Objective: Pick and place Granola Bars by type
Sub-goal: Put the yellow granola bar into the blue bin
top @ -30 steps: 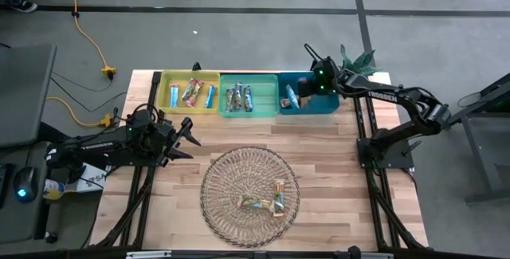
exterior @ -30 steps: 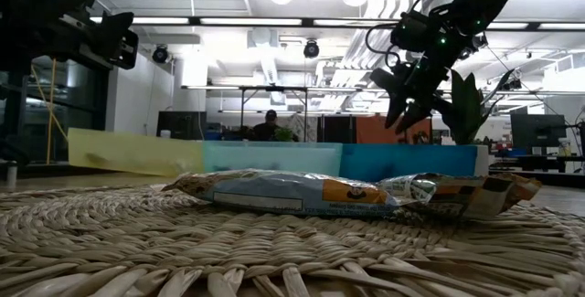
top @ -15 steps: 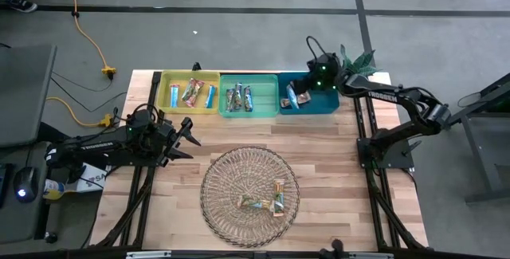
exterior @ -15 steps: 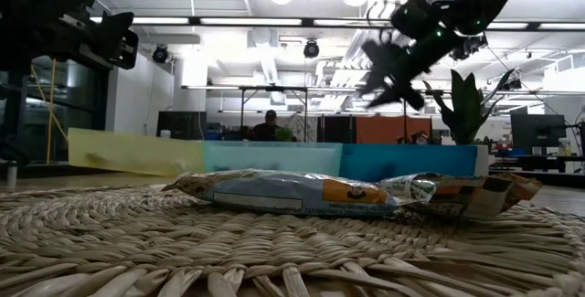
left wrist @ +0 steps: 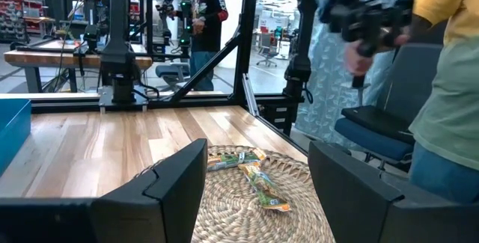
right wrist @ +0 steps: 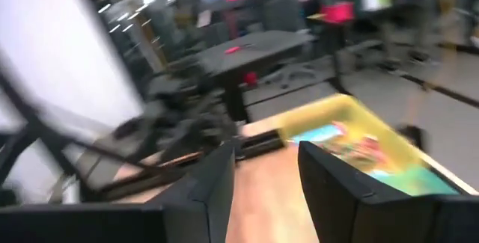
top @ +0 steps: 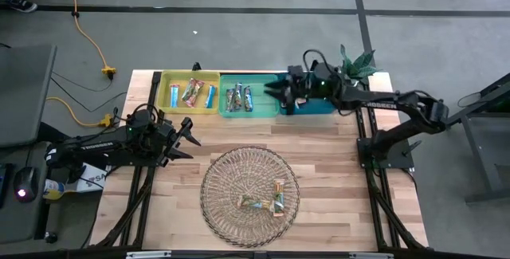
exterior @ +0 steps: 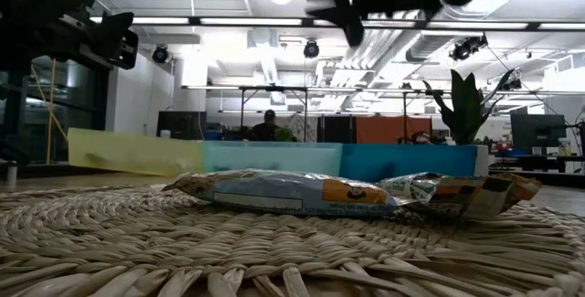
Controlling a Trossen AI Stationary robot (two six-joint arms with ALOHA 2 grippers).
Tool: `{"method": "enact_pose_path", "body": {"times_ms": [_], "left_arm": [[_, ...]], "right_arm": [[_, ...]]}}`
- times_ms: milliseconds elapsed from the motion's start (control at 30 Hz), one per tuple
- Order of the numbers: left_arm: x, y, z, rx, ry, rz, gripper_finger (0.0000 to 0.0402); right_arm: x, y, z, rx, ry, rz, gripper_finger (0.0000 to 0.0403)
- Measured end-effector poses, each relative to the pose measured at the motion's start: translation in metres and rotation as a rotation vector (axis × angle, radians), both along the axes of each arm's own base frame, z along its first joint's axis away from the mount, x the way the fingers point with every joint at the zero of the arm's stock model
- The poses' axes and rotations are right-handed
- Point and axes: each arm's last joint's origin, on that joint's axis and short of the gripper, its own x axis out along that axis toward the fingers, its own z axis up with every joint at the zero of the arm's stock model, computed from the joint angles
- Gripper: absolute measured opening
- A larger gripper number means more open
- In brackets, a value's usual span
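Two granola bars lie flat on the round wicker plate [top: 219, 171]: one [top: 253, 203] beside the other [top: 278, 197]. They also show in the low view [exterior: 292, 192] and in the left wrist view [left wrist: 263, 189]. More bars lie in the yellow bin [top: 191, 93] and in the green bin [top: 237, 98]. My right gripper [top: 271, 89] [exterior: 343, 0] is open and empty, raised level above the green bin's right end, fingers pointing toward the table's left. My left gripper [top: 190, 138] is open and empty, waiting over the table left of the plate.
Three bins stand in a row along the far edge: yellow [top: 165, 92], green [top: 225, 80] and blue [top: 319, 109], the blue one partly under my right arm. A potted plant [top: 358, 60] stands at the far right corner. People show in the room beyond the table.
My right gripper has risen from over the blue bin and swung toward the table's left, tipping from pointing down to lying level; it now hangs over the green bin's right end. The bars on the plate have not moved.
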Motion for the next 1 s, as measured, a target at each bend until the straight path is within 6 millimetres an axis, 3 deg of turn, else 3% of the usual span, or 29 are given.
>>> {"method": "enact_pose_path", "body": {"times_ms": [233,467,700,833,1000], "left_arm": [[0.000,0.000,0.000,0.000,0.000,0.000,0.0230],[0.000,0.000,0.000,0.000,0.000,0.000,0.0230],[0.000,0.000,0.000,0.000,0.000,0.000,0.0230],[0.000,0.000,0.000,0.000,0.000,0.000,0.0230],[0.000,0.000,0.000,0.000,0.000,0.000,0.0230]], "right_arm": [[0.025,0.067,0.031,-0.168,0.182,0.148,0.0157],[0.022,0.127,0.057,-0.317,0.418,0.152,0.0207],[0.025,0.178,0.073,-0.321,0.415,0.197,0.0237],[0.038,0.198,0.076,-0.307,0.428,0.216,0.0238],[0.064,0.217,0.057,-0.344,0.597,0.233,0.0238]]}}
